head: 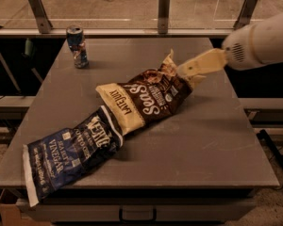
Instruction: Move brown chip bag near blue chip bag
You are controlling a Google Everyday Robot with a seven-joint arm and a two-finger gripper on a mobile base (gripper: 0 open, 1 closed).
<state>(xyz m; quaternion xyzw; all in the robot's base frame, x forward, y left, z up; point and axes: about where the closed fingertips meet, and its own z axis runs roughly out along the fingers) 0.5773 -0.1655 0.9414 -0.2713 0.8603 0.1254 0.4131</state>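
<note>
The brown chip bag [148, 100] lies flat in the middle of the grey table [212, 140], its cream "LATE JULY" end pointing front-left. That end overlaps the top of the blue chip bag [68, 152], which lies at the front-left corner and hangs slightly over the edge. My gripper [191, 69] reaches in from the right on a white arm [259, 44]. It sits just above the brown bag's far right end, where a crumpled corner sticks up.
A blue soda can [78, 46] stands at the table's back left. A rail with metal posts [163, 11] runs behind the table. The table's front edge has a drawer handle [137, 215] below it.
</note>
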